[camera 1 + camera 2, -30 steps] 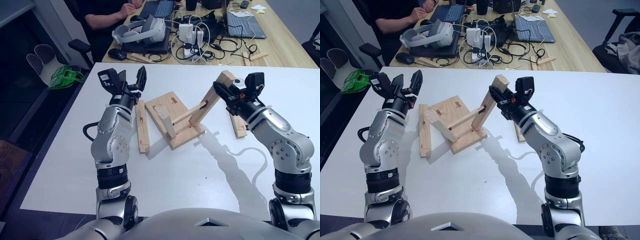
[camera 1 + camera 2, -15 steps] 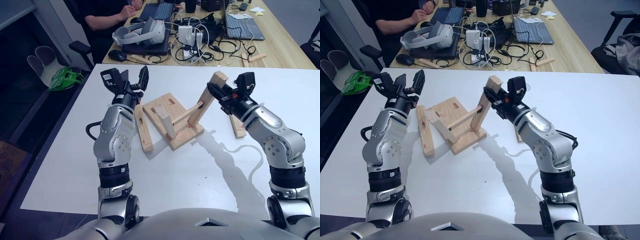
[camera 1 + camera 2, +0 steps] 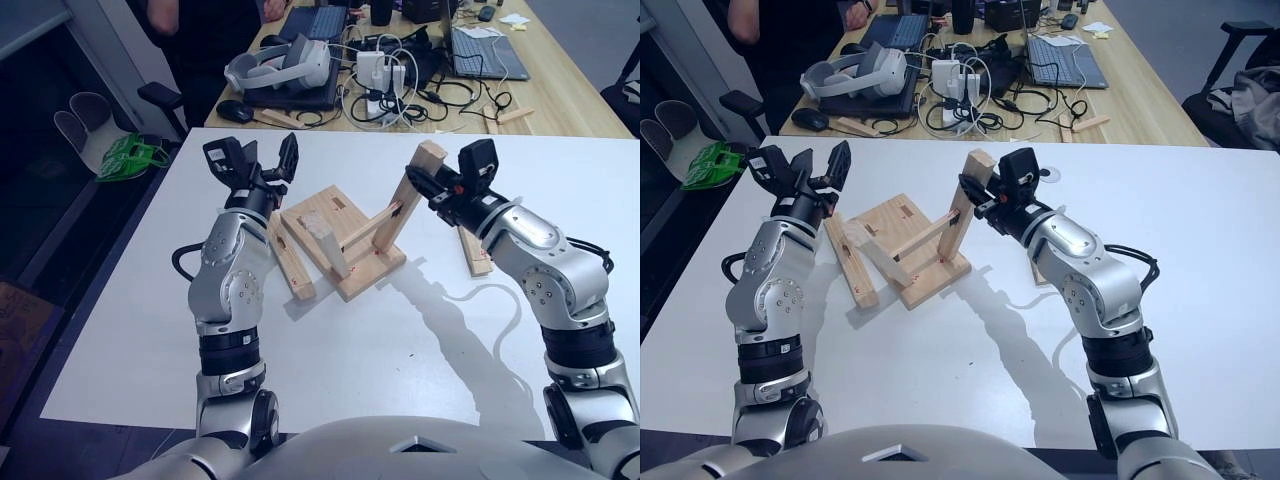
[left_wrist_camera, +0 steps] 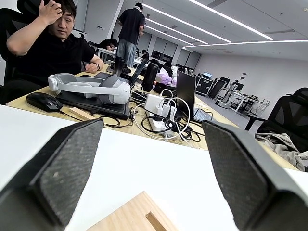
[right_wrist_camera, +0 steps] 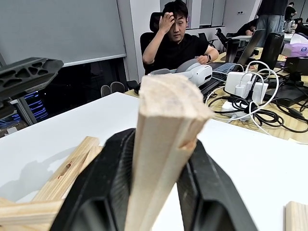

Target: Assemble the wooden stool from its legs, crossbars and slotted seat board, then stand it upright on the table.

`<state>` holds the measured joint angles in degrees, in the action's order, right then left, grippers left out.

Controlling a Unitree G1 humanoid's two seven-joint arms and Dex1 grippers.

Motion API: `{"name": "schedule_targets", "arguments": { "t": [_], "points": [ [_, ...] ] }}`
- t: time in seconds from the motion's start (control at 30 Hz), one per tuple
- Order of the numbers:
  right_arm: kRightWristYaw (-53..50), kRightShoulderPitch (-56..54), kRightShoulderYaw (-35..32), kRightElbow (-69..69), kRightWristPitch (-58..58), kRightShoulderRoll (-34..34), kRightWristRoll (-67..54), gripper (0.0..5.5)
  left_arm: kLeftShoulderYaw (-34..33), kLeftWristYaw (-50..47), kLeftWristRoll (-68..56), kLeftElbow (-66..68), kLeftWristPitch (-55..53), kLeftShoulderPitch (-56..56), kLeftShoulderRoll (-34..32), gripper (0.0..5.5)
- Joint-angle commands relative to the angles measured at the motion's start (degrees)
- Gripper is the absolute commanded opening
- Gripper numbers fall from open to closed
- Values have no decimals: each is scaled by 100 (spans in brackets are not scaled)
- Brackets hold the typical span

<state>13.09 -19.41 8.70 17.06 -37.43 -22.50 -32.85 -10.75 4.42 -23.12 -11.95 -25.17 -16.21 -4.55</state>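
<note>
The slotted seat board lies flat on the white table. A short leg stands on it, joined by a crossbar to a taller leg that leans upward. My right gripper is shut on the top of that taller leg. My left gripper is open just behind the board's left corner, holding nothing; its pads are well above the table. One loose leg lies along the board's left side, another under my right arm.
A wooden desk behind the table carries a headset, laptops, a power strip and tangled cables. A person sits at it. The table's left edge borders a dark floor with a green bag. The near half of the table is bare.
My right gripper has swung the taller leg leftward and more upright, and the board assembly shifted left with it. The loose left leg has turned slightly. My left gripper stayed open, barely moving.
</note>
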Motion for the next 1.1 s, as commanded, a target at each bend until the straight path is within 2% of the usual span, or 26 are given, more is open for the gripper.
{"name": "schedule_targets", "arguments": {
  "t": [0.03, 0.2, 0.4, 0.47, 0.57, 0.63, 0.7, 0.83, 0.97, 1.1],
  "points": [
    [-36, 792, 327, -825, -1336, -146, 156, 112, -7, -31, 58, 105, 7, -85, -36, 379],
    [118, 1265, 647, -626, -812, -444, 453, 112, -80, -108, -9, 88, -56, -38, 18, 379],
    [-356, 1100, 5, -967, -522, -20, 403, 112, -79, -92, -21, 114, -77, -67, 2, 379],
    [-250, 1044, 189, -890, -472, -190, 626, 154, -94, -87, -18, 139, -72, -68, -17, 379],
    [-35, 972, 909, -764, -807, -587, 1185, 216, -94, -106, 5, 143, -57, -58, -7, 379],
    [-99, 902, 1019, -804, -909, -481, 1303, 242, -81, -118, 17, 155, -39, -71, 21, 379],
    [-168, 847, 931, -811, -751, -262, 1329, 277, -78, -126, 26, 185, -21, -92, 33, 379],
    [-528, 706, 328, -688, 332, 338, 1375, 329, -88, -142, 50, 244, 31, -89, 37, 379],
    [-754, 482, -156, -365, 1731, 642, 1830, 329, -55, -156, 78, 239, 93, -33, 72, 379],
    [-822, 242, -271, -89, 2349, 760, 2259, 329, -46, -113, 64, 258, 135, -19, 55, 379]
  ]
}}
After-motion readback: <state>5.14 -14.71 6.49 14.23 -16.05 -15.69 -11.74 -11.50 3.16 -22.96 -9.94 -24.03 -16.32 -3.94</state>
